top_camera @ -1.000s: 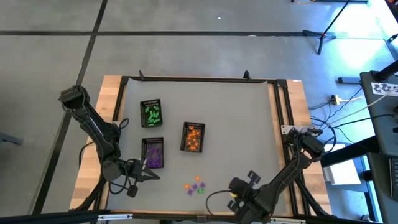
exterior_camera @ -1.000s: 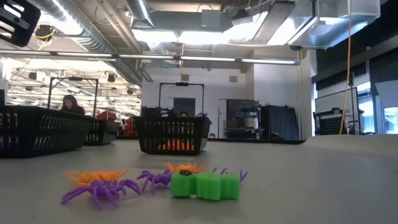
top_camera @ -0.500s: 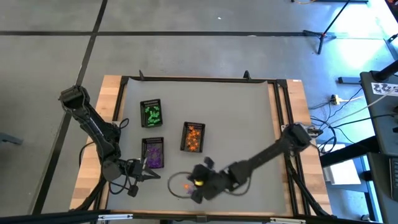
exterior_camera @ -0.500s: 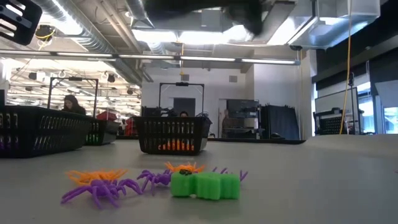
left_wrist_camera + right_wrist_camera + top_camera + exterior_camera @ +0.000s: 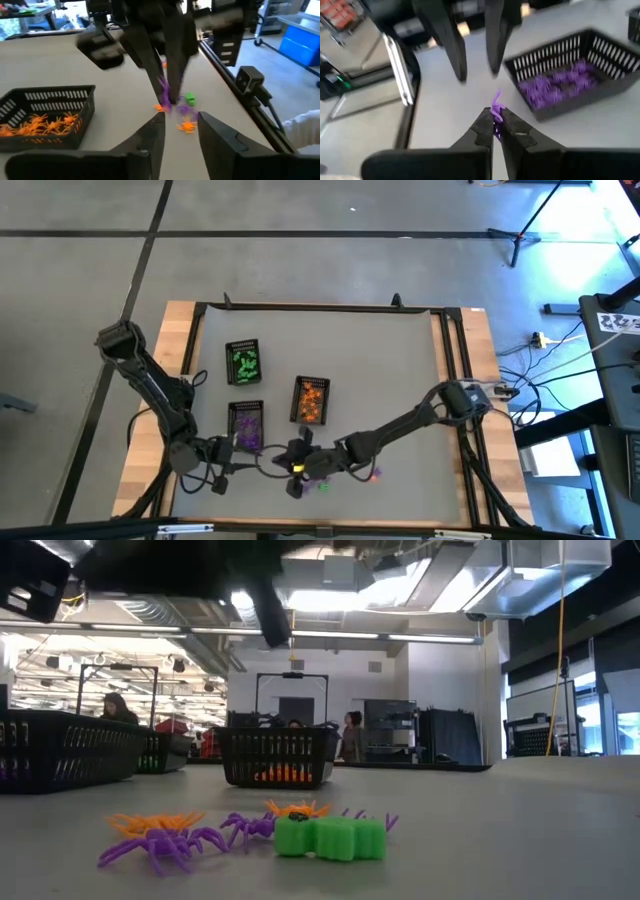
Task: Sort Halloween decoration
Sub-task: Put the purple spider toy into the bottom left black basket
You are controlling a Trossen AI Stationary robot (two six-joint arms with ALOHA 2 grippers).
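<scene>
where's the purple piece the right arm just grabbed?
Pinched in the right gripper, the purple trinket hangs above the table near its front edge, between the purple tray and the loose pile, facing the open left gripper.

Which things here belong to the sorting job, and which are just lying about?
Job: tiny orange, purple and green plastic trinkets; three black slatted plastic trays; right gripper, shut on a purple trinket; left gripper, open.
Lying about: floor cables; black tripod stand.
</scene>
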